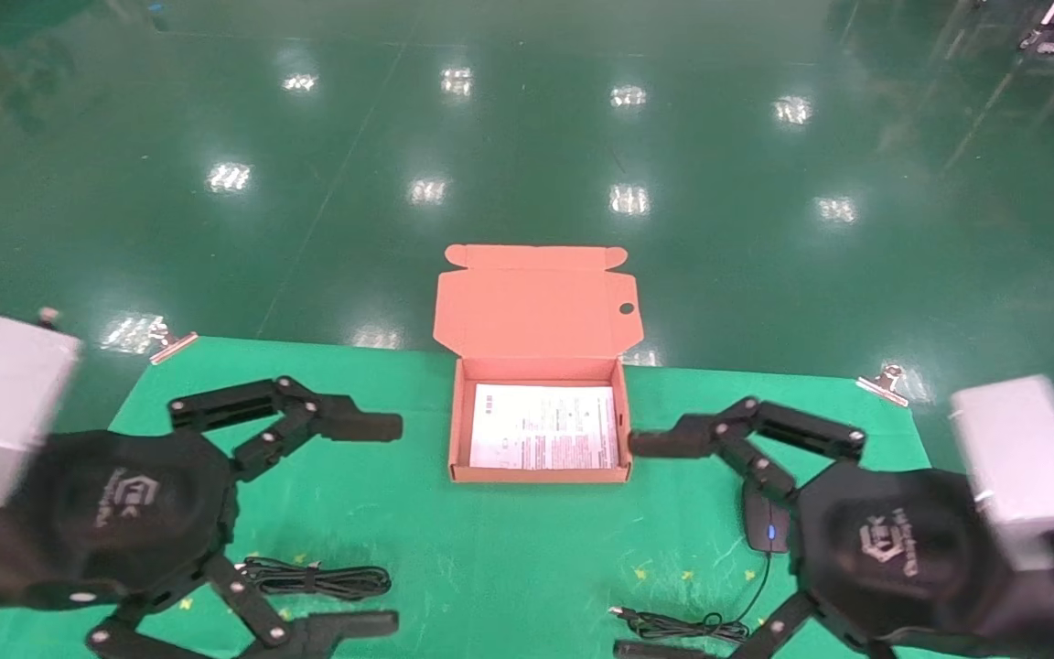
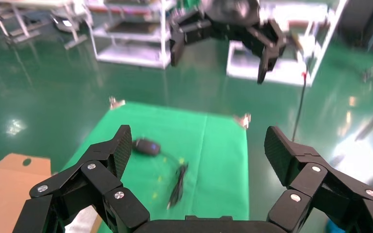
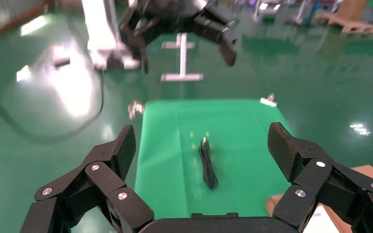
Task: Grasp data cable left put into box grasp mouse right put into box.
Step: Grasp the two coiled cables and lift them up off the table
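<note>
The box [image 1: 457, 430] stands open at the middle of the green mat, its lid [image 1: 536, 307] tipped back and a printed sheet inside. The data cable [image 1: 317, 578] lies as a narrow bundle on the mat left of the box, far below the wide-spread fingers of my open left gripper [image 1: 381, 526], which holds nothing. The mouse [image 1: 762, 523], showing a blue light, sits right of the box under my open, empty right gripper [image 1: 637, 547]; its cord [image 1: 684, 628] is bunched near the front edge. The left wrist view looks past the left gripper [image 2: 198, 138] at the mouse [image 2: 145, 146]. Beyond the right gripper [image 3: 201, 133], the right wrist view shows the data cable [image 3: 207, 167].
The green mat [image 1: 527, 549] is held by metal clips [image 1: 170, 346] at its back corners, with glossy green floor beyond. Metal racks [image 2: 131, 34] stand in the background.
</note>
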